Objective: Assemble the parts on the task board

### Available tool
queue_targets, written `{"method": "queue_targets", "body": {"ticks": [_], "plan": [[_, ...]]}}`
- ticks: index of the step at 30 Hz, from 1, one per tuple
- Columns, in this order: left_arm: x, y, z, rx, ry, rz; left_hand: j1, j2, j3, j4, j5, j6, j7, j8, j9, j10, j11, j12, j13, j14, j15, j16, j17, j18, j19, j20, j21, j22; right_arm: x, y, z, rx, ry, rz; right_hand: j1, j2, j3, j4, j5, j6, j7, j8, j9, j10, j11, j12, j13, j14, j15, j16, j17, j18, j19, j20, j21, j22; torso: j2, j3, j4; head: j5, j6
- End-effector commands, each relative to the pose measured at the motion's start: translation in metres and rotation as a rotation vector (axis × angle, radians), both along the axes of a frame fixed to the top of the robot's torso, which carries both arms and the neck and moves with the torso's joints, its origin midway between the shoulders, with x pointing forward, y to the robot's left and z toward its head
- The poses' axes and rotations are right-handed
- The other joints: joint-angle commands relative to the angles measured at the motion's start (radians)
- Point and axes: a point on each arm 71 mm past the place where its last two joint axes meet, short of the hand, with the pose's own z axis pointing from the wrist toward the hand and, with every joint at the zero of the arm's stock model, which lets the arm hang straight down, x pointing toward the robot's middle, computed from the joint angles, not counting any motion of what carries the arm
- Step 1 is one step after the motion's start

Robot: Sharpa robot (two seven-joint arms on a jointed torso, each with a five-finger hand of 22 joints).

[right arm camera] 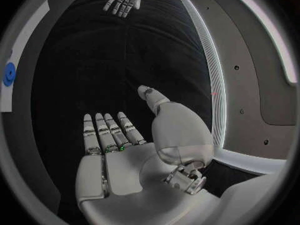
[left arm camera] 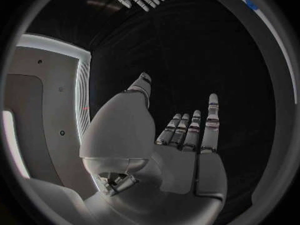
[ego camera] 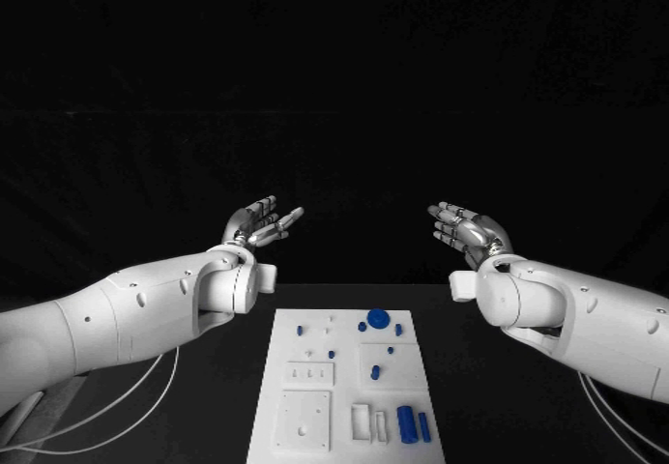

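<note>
The white task board [ego camera: 300, 382] lies in the middle of the table, near me. Several blue parts sit on it: a round disc [ego camera: 376, 315] near its far end, small pieces [ego camera: 376, 369] around the middle, and cylinders lying flat at the near right. My left hand [ego camera: 261, 222] is raised well above and beyond the board's far left, fingers spread, palm empty [left arm camera: 181, 150]. My right hand [ego camera: 469, 230] is raised likewise beyond the far right, fingers apart and holding nothing [right arm camera: 119, 155]. An edge of the board with the blue disc [right arm camera: 9, 74] shows in the right wrist view.
The black table [ego camera: 474, 387] extends on both sides of the board. White cables [ego camera: 112, 416] hang under my left arm at the near left, and another cable [ego camera: 614, 416] runs under the right arm.
</note>
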Motion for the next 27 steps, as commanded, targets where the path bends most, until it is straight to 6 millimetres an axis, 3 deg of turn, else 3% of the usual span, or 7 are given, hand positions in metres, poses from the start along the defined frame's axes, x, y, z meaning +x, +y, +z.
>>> {"method": "queue_targets", "body": {"ticks": [1,8,10,11,16,20,27], "plan": [[0.011,-0.002,0.004,0.024,0.063,-0.105,0.051,-0.005,0.003,0.014,0.006,0.02,0.004,0.007,0.002,0.019,0.005,0.006,0.002,0.019,0.005,0.007,0.002,0.023,0.027,0.008,0.004,0.003,0.007,0.005,-0.001,0.017,0.101,0.185,0.054,0.002,0.012,-0.004,0.007,0.034,0.049,0.007,0.003,0.039,0.01,0.006,0.003,0.043,0.01,0.008,0.003,0.016,0.034,0.005,0.01,0.004,0.0,-0.0002,-0.0008,0.0,0.0],[0.022,0.003,0.011,0.052,0.069,-0.109,0.052,-0.003,0.004,0.013,0.006,0.022,0.006,0.008,0.003,0.023,0.006,0.006,0.002,0.02,0.005,0.008,0.002,0.022,0.022,0.008,0.003,0.003,0.017,-0.004,0.005,0.011,0.13,0.226,0.102,-0.004,0.013,-0.03,-0.008,0.103,0.034,0.01,0.006,0.109,-0.005,0.01,0.007,0.102,-0.003,0.011,0.006,0.019,0.085,-0.003,0.018,0.008,0.0,-0.0002,-0.0008,0.0,0.0],[0.022,0.003,0.011,0.052,0.069,-0.109,0.052,0.001,0.006,0.012,0.006,0.026,0.007,0.008,0.003,0.029,0.011,0.006,0.002,0.023,0.005,0.008,0.003,0.02,0.013,0.008,0.002,0.002,0.017,-0.004,0.006,0.011,0.132,0.228,0.119,-0.012,0.015,-0.045,-0.021,0.157,0.028,0.013,0.009,0.171,-0.007,0.012,0.01,0.157,-0.006,0.013,0.008,0.027,0.17,-0.011,0.038,0.016,0.0,-0.0002,-0.0008,0.0,0.0],[0.019,0.014,0.013,0.04,0.068,-0.108,0.053,0.002,0.006,0.012,0.006,0.026,0.008,0.008,0.003,0.03,0.012,0.006,0.002,0.023,0.004,0.008,0.003,0.019,0.007,0.008,0.002,0.002,0.02,-0.013,0.003,-0.072,0.087,0.208,0.128,-0.017,0.017,-0.052,-0.028,0.187,0.025,0.014,0.01,0.203,-0.01,0.013,0.011,0.184,-0.009,0.014,0.009,0.032,0.23,-0.016,0.051,0.021,0.003,-0.002,-0.0016,0.01,-0.032],[0.018,0.014,0.012,0.036,0.072,-0.12,0.049,0.017,0.012,0.002,0.005,0.039,0.014,0.009,0.004,0.048,0.018,0.007,0.003,0.044,0.005,0.009,0.004,0.019,0.013,0.007,0.005,0.004,0.02,-0.011,0.006,-0.166,0.024,0.213,0.159,-0.032,0.023,-0.075,-0.046,0.298,0.014,0.019,0.015,0.34,-0.021,0.02,0.017,0.373,-0.018,0.024,0.019,0.044,0.442,-0.039,0.101,0.033,0.003,-0.0037,-0.0009,0.01,-0.034],[0.013,0.017,0.013,0.031,0.07,-0.131,0.039,0.032,0.017,-0.017,0.005,0.044,0.03,0.009,0.004,0.073,0.033,0.008,0.005,0.231,0.061,0.029,0.015,0.025,0.084,-0.017,0.027,0.013,0.019,-0.007,0.005,-0.282,-0.041,0.255,0.161,-0.027,0.041,-0.073,-0.062,0.375,0.007,0.021,0.018,0.516,-0.036,0.027,0.025,0.572,-0.044,0.032,0.029,0.041,0.505,-0.065,0.122,0.034,0.007,-0.0059,-0.0028,0.014,-0.031],[0.0,0.018,0.015,0.041,0.058,-0.186,0.013,0.083,0.012,-0.086,0.004,0.07,0.033,0.011,0.005,0.28,0.064,0.017,0.014,0.532,0.043,0.059,0.028,-0.017,0.201,-0.084,0.073,0.024,0.018,0.007,-0.002,-0.515,-0.107,0.33,0.173,-0.025,0.087,-0.072,-0.151,0.567,-0.007,0.034,0.03,0.66,-0.086,0.03,0.027,0.834,-0.14,0.072,0.06,0.043,0.705,-0.163,0.239,0.077,0.037,-0.0044,-0.0001,0.02,-0.034]]}}
